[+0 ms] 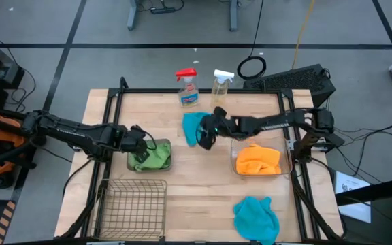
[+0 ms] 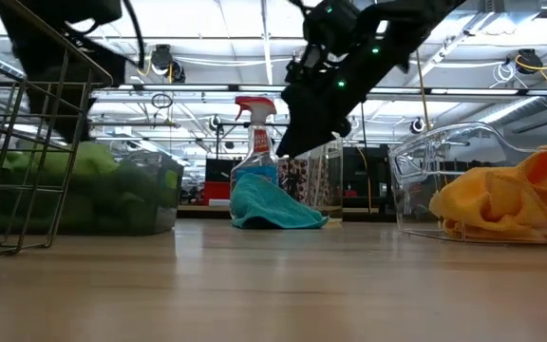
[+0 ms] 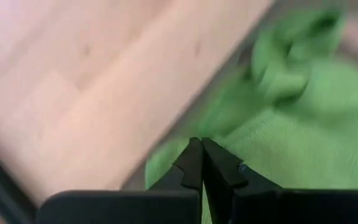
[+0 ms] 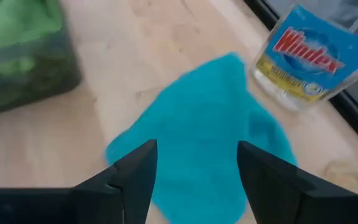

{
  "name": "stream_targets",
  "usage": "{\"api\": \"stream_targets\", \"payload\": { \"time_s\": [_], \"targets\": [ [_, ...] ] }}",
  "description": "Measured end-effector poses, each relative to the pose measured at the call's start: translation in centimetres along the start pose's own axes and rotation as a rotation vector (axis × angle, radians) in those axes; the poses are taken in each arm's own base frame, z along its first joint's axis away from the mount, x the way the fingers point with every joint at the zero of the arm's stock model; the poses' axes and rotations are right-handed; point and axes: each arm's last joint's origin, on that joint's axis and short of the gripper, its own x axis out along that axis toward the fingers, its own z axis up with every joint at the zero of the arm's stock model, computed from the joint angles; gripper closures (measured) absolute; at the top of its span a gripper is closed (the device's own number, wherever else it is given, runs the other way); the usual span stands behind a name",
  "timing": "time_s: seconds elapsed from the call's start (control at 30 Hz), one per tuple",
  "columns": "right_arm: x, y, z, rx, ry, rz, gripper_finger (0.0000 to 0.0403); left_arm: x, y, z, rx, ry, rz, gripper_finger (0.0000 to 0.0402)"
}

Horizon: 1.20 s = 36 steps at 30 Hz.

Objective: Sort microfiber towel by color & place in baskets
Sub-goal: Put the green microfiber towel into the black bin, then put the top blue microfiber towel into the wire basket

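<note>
A teal-blue microfiber towel lies crumpled on the table in front of the spray bottles. My right gripper hangs open just above it, fingers slanting down, clear of the cloth in the low view. Green towels fill the smoky grey tub. My left gripper is shut over that tub's left part, with nothing between its fingers. Yellow-orange towels lie in the clear tub. A second teal towel lies near the front edge.
The wire-mesh basket stands at the front left, holding no towel. Two spray bottles stand at the far edge, the Windex one right beside the teal towel. Bare wood lies between the basket and the second teal towel.
</note>
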Motion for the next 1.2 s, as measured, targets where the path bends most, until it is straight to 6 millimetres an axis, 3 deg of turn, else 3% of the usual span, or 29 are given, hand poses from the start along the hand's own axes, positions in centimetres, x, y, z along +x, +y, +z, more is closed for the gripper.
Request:
{"api": "stream_targets", "payload": {
  "time_s": [0.13,0.27,0.43,0.63,0.93,1.2],
  "targets": [
    [1.6,-2.3,1.2,-0.043,0.053,0.018,0.0168,-0.2,-0.8,0.8,0.013,-0.144,-0.018,0.0394],
    [3.8,-3.7,1.1,-0.054,0.096,0.064,0.0135,-0.5,-1.5,1.3,-0.006,-0.248,-0.04,0.0394],
    [5.8,-4.4,1.2,-0.034,0.118,0.05,0.0111,-1.0,-2.4,1.2,-0.008,-0.343,-0.066,0.0394],
    [7.4,-4.6,1.6,-0.026,0.145,0.039,0.0116,-0.5,-3.2,0.5,-0.001,-0.413,-0.104,0.0394],
    [8.1,-4.8,1.0,-0.031,0.195,0.035,0.0157,1.1,-4.2,-1.3,0.048,-0.418,-0.152,0.0394],
    [8.1,-4.8,0.9,-0.014,0.206,0.034,0.0262,1.0,-4.5,-1.4,0.066,-0.433,-0.175,0.0394]
  ]
}}
